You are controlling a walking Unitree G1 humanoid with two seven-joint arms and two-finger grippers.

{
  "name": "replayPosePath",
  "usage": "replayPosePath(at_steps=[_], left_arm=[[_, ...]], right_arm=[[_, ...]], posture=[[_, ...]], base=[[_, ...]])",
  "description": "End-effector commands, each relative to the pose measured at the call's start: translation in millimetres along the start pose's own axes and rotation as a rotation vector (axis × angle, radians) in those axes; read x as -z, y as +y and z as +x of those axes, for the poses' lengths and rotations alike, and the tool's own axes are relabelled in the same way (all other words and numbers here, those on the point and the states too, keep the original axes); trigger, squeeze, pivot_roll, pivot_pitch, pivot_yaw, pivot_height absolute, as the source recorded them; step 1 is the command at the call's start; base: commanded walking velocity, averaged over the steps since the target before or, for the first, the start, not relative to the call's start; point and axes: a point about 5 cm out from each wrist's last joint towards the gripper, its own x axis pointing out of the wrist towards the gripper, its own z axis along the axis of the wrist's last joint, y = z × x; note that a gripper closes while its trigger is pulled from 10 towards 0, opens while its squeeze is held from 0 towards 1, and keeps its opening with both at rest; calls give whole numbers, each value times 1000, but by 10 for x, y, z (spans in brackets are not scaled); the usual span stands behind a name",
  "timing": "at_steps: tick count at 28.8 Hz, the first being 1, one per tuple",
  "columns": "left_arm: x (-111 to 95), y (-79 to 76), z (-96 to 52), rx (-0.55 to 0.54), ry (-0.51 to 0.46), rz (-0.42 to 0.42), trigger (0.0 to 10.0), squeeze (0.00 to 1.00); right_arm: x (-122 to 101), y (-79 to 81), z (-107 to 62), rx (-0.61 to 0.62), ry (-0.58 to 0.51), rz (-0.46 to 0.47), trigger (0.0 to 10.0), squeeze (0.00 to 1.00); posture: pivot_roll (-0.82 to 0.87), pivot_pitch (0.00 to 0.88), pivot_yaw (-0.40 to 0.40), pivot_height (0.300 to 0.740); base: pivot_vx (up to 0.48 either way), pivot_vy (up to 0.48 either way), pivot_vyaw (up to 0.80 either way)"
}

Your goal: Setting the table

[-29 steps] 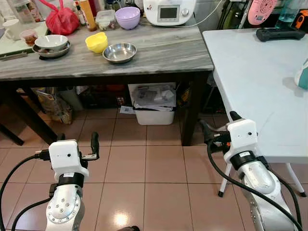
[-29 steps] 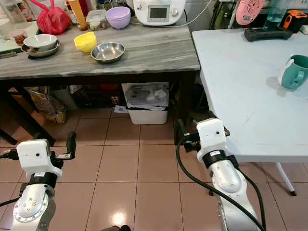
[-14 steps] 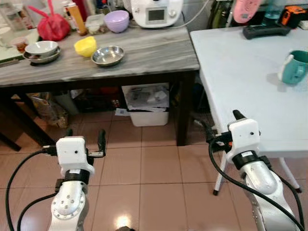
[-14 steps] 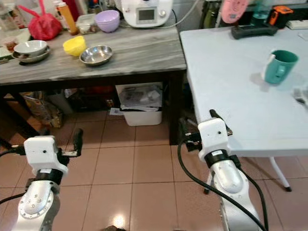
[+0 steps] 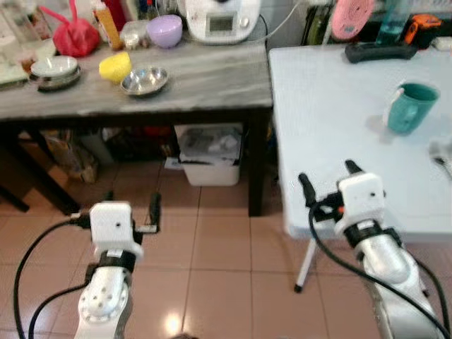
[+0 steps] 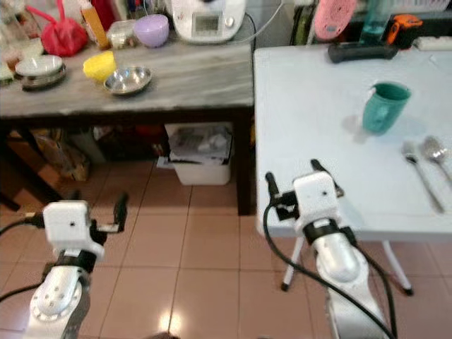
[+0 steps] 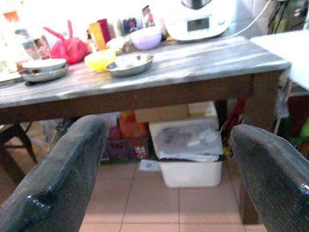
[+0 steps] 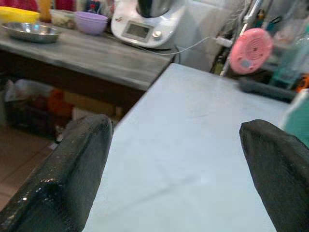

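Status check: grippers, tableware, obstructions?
Left gripper open over the floor, right gripper open at white table edge, both empty. Teal mug, fork, spoon on it. No obstruction seen.

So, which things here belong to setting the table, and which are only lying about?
For the job: teal mug, fork, spoon, steel bowl, yellow bowl, purple bowl, white table.

Lying about: red bag, kitchen machine, pink fan, bin.
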Motion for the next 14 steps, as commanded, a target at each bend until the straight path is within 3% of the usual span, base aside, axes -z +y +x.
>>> replayPosePath(at_steps=[1,14], left_arm=[[18,74,-12,-13,11,26,10000,0],[20,41,-3,10,16,19,10000,0]], right_arm=[[-50,58,13,-14,-23,9,10000,0],[-57,63,33,-9,-29,7,10000,0]], posture=[[-106,126,97,740],[-101,129,104,740]], base=[[0,-480,0],[0,-480,0]])
